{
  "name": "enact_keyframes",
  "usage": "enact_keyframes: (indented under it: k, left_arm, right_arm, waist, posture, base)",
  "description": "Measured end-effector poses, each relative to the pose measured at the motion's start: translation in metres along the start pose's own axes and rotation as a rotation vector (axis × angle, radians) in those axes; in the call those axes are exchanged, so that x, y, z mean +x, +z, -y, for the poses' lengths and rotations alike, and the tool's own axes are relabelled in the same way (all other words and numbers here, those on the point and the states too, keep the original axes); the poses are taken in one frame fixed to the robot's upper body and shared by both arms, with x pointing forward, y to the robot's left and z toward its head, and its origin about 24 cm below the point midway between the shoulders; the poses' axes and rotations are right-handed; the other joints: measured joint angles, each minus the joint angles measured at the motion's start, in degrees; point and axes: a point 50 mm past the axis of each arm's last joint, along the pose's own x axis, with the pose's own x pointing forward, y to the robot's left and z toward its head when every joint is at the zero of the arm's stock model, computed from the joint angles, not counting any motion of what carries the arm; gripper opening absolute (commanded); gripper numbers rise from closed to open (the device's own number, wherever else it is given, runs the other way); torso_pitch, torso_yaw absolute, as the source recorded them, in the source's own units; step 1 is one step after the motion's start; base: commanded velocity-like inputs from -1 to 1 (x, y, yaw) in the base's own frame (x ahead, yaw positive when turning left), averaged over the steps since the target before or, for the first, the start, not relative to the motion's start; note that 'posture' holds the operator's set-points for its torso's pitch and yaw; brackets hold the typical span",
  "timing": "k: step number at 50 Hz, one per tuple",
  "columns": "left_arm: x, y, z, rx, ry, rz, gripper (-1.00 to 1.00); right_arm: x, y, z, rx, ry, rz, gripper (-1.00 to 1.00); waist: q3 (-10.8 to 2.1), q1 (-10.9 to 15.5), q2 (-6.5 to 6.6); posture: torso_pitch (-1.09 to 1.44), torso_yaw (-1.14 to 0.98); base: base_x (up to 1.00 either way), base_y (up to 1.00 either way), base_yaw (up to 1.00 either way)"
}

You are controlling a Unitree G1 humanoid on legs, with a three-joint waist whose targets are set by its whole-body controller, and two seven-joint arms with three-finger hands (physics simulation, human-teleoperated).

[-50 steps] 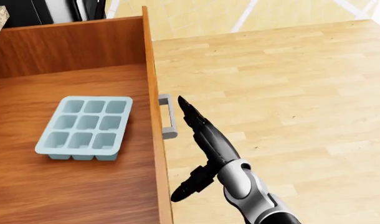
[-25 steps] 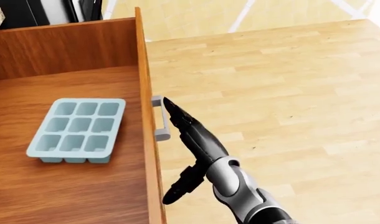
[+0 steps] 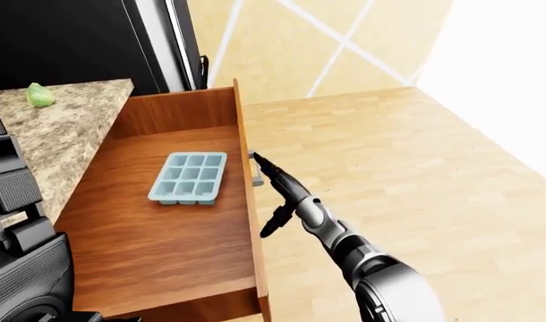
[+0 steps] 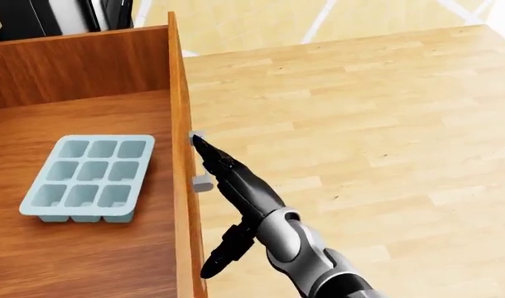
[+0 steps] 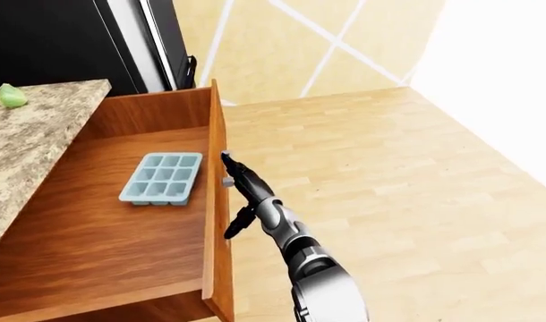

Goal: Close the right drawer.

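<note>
The wooden right drawer [image 4: 181, 186] stands pulled out, its front panel running top to bottom in the head view. A grey handle [image 4: 198, 160] sticks out of that panel toward the floor side. My right hand [image 4: 213, 158] lies flat against the handle, fingers stretched straight and open, thumb [image 4: 222, 251] hanging low by the panel. Inside the drawer rests a pale blue ice cube tray [image 4: 87, 179]. In the left-eye view, dark blocky parts of my left arm [image 3: 13, 221] fill the lower left; its hand does not show.
A speckled stone counter [image 3: 58, 134] borders the drawer on the left, with a small green object [image 3: 39, 95] on it. A black appliance [image 3: 85, 40] stands at the top left. Light wood floor [image 4: 360, 124] spreads to the right of the drawer.
The drawer front, handle and tray have shifted left in the head view. My right hand followed them left, its fingertips now on the handle.
</note>
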Motion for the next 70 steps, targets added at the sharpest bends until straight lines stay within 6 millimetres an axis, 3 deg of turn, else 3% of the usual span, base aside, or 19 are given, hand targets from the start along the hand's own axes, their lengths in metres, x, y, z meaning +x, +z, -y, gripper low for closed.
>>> enact_keyframes:
  k: [70]
  left_arm:
    - [0.002, 0.002, -0.003, 0.001, 0.011, 0.005, 1.00]
  right_arm:
    - [0.013, 0.033, -0.033, 0.041, 0.145, 0.062, 1.00]
  waist:
    - [0.57, -1.1, 0.79]
  posture:
    - [0.00, 0.00]
  base:
    - [0.00, 0.00, 0.00]
